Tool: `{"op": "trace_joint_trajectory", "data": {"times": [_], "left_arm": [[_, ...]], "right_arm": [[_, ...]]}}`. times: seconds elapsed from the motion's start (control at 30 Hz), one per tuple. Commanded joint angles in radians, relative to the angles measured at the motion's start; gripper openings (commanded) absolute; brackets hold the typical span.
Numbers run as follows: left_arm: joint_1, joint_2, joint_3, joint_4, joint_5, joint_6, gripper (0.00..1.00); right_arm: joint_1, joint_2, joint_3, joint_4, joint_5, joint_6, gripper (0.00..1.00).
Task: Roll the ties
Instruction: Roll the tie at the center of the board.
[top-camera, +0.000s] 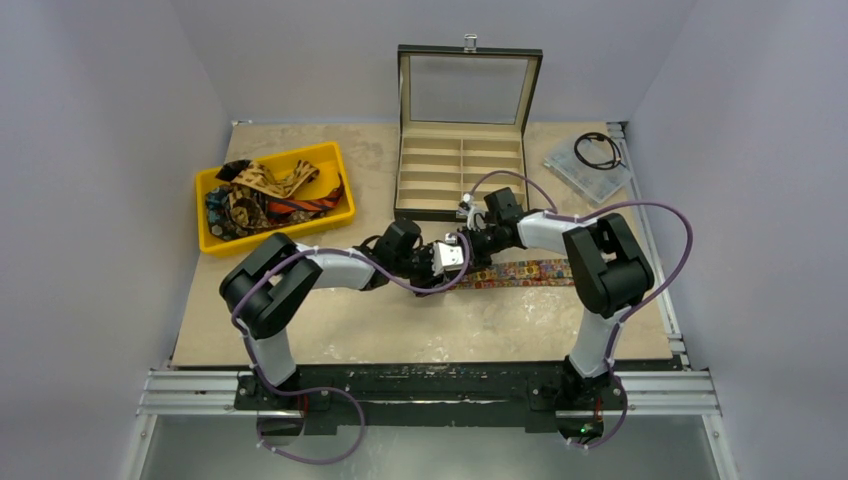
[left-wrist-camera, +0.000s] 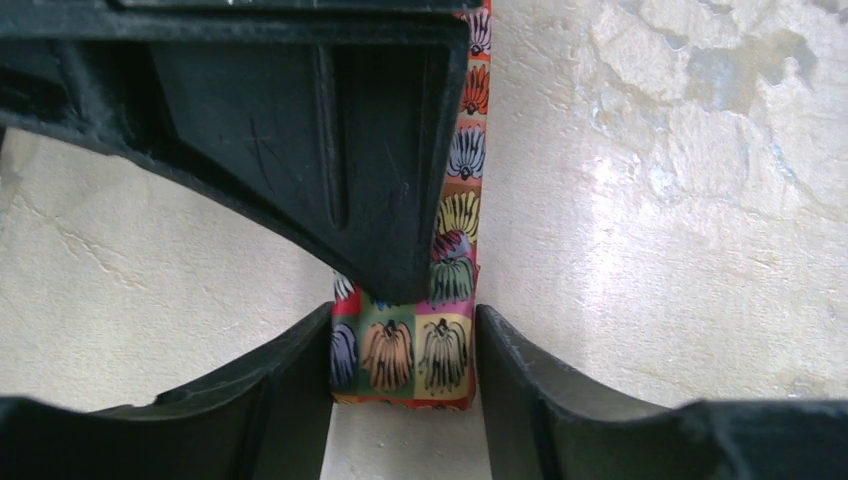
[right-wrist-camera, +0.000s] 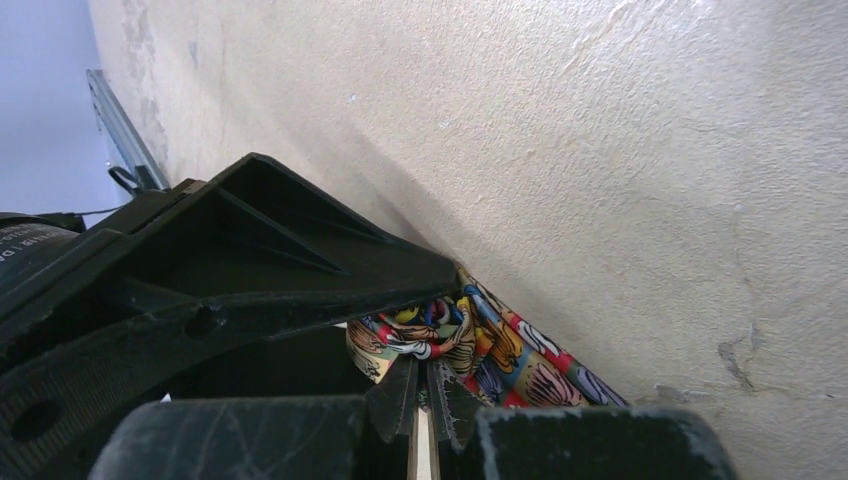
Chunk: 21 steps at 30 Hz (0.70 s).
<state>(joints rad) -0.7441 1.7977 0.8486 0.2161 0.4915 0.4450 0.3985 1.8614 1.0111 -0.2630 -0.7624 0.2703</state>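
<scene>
So the floral tie (top-camera: 525, 271) is the only one out on the counter (top-camera: 400, 330). It lies flat in a strip just right of centre in the overhead view, with both grippers crowded onto its left end.

In the left wrist view, that end of the tie sits right between the left gripper (left-wrist-camera: 405, 340)'s two fingers (left-wrist-camera: 290, 400), at the bottom middle of the frame. The fingers stand apart with one at each edge of the fabric. It fills the gap between them, but I honestly can't tell if they're squeezing it or just bracketing it. The rest of the tie runs up the frame under the big black finger of the right gripper (right-wrist-camera: 425, 385).

In the right wrist view, the right gripper is clenched tight with its tips together at the bottom centre. The curled-up end of the tie is bunched right against those tips. I can't make out whether any fabric is actually caught between them.

Counts:
- one floral tie on the counter
- one yellow bin (top-camera: 335, 160) at the upper left, holding a tangled heap of ties (top-camera: 265, 195) that's too jumbled for me to count
- one open box (top-camera: 461, 172) with dividers, at the top centre
- one clear bag (top-camera: 575, 172) at the upper right, with one black cable (top-camera: 598, 150) on it
- two grippers
</scene>
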Motion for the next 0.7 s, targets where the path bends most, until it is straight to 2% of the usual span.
{"op": "trace_joint_trajectory", "data": {"times": [0.0, 0.1, 0.2, 0.4, 0.67], "left_arm": [[0.03, -0.021, -0.09, 0.13, 0.076, -0.088, 0.54], [0.043, -0.055, -0.173, 0.33, 0.083, -0.161, 0.63], [0.042, -0.066, -0.208, 0.433, 0.069, -0.201, 0.67], [0.044, -0.041, -0.249, 0.533, -0.007, -0.239, 0.69], [0.044, -0.01, -0.275, 0.599, 0.05, -0.238, 0.7]], "right_arm": [[0.0, 0.04, -0.004, -0.07, 0.208, -0.093, 0.0], [0.0, 0.05, 0.0, -0.087, 0.255, -0.114, 0.0], [0.0, 0.059, 0.001, -0.098, 0.299, -0.126, 0.0], [0.001, 0.064, -0.003, -0.121, 0.332, -0.152, 0.0], [0.002, 0.025, -0.044, -0.122, 0.308, -0.161, 0.0]]}}
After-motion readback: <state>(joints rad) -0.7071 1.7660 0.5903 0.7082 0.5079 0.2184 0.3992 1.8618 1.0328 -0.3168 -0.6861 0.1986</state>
